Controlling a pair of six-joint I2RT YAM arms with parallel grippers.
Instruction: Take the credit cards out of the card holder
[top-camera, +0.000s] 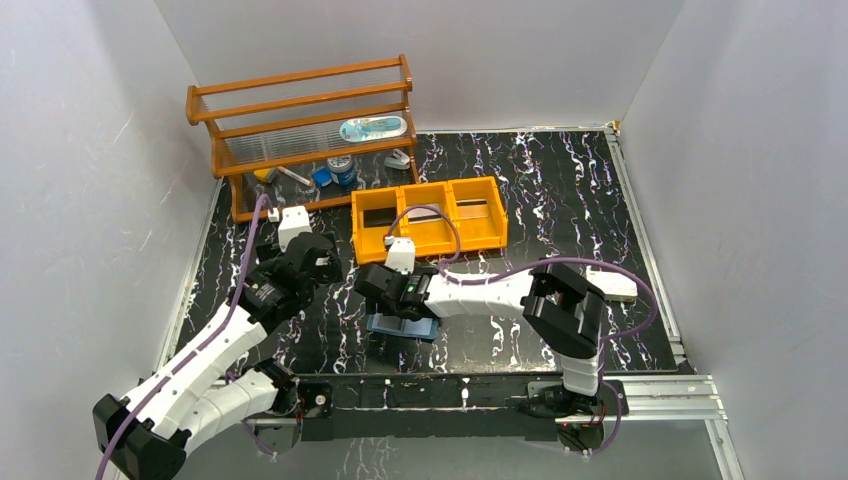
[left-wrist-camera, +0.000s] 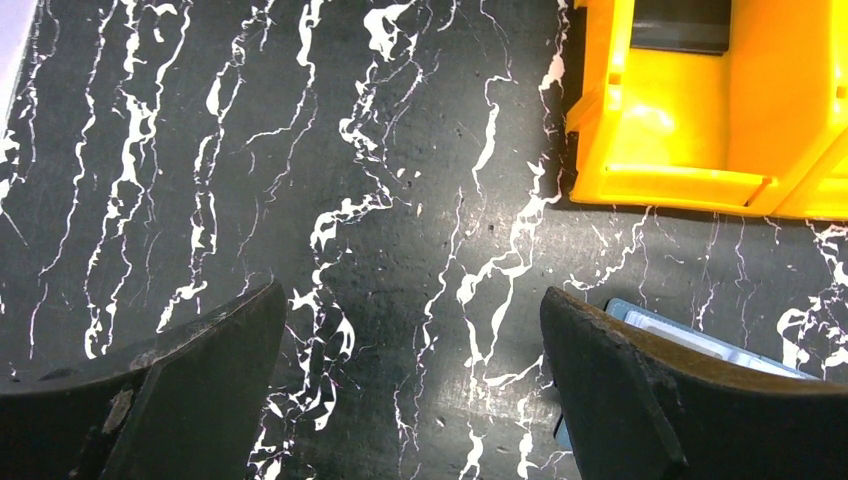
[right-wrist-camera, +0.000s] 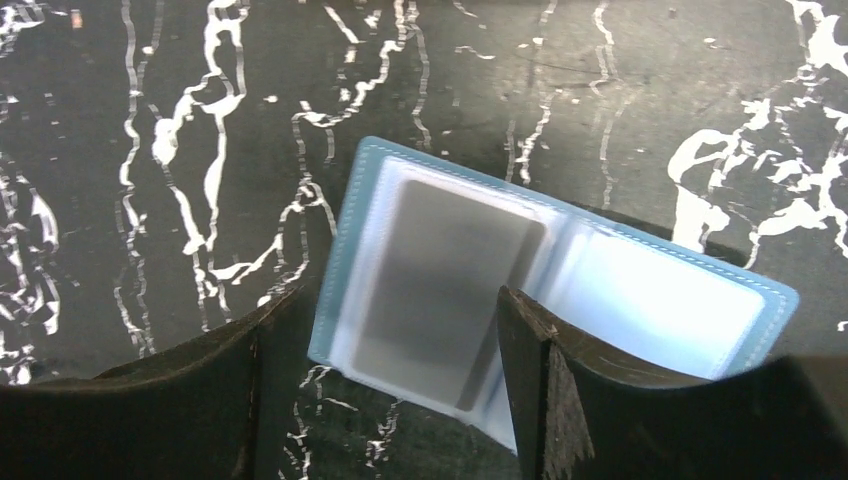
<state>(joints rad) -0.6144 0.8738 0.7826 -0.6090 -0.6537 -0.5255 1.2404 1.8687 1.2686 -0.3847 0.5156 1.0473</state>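
The light blue card holder (right-wrist-camera: 350, 230) lies open on the dark marbled table, below the orange tray (top-camera: 372, 243). A grey credit card (right-wrist-camera: 440, 280) sits behind the clear left pocket; the right pocket (right-wrist-camera: 660, 300) looks pale and bare. My right gripper (right-wrist-camera: 398, 300) hovers open just over the holder, its fingers straddling the left page, nothing pinched. More credit cards lie in the tray: a dark one (top-camera: 378, 216), a silver one (top-camera: 425, 212), a tan one (top-camera: 474, 208). My left gripper (left-wrist-camera: 412, 295) is wide open over bare table, left of the holder's corner (left-wrist-camera: 680, 335).
The orange tray's (left-wrist-camera: 700, 150) front wall stands just beyond the left gripper. A wooden rack (top-camera: 300, 130) with small items stands at the back left. A white box (top-camera: 612, 285) lies to the right of the right arm. Grey walls close in the sides.
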